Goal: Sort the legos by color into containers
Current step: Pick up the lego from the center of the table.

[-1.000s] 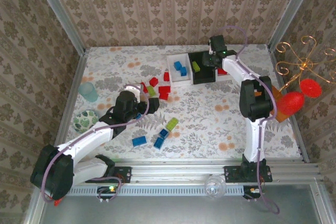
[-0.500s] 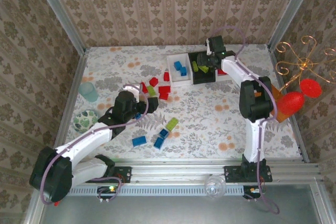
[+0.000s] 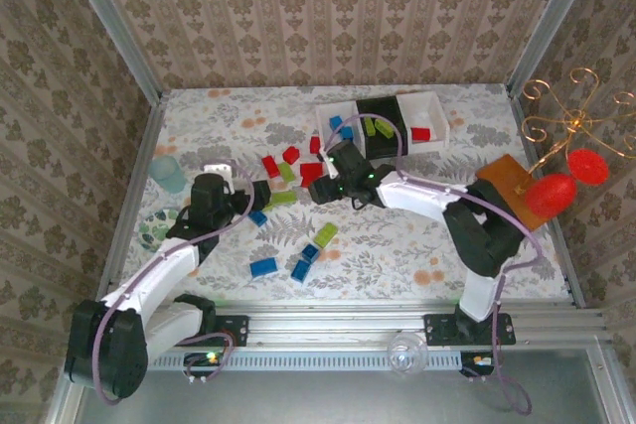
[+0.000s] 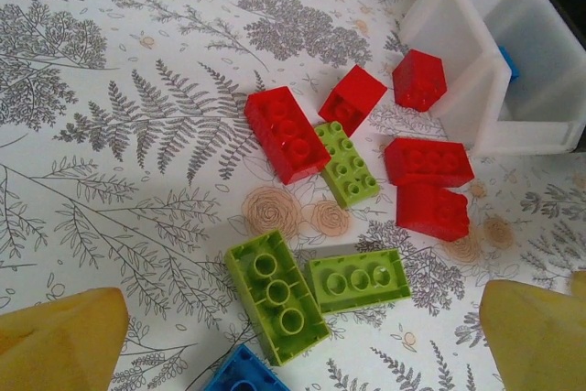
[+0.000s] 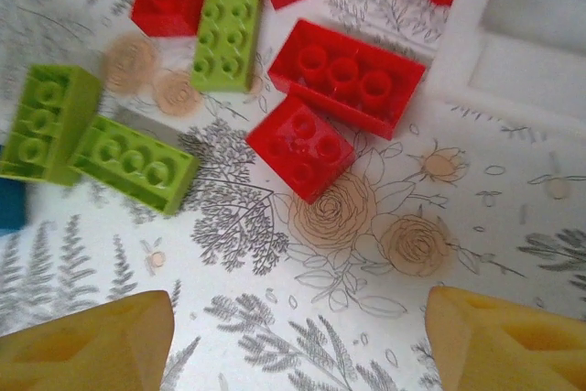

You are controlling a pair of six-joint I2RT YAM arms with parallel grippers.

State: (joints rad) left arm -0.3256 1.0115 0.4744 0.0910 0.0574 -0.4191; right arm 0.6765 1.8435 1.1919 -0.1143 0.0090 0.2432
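bench: floral-patterned surface, carrying all below.
containers: three joined trays at the far side. left white tray holds two blue bricks; the black middle tray holds two lime green bricks; right white tray holds one red brick.
legos: loose on the bench near the left white tray, five red and three lime green, among them an upturned lime pair. loose blue bricks lie nearer the arms.
left jaws: spread wide, empty, yellow fingertips flanking the upturned lime pair.
right jaws: spread wide, empty, over two red legos just beside the left white tray.
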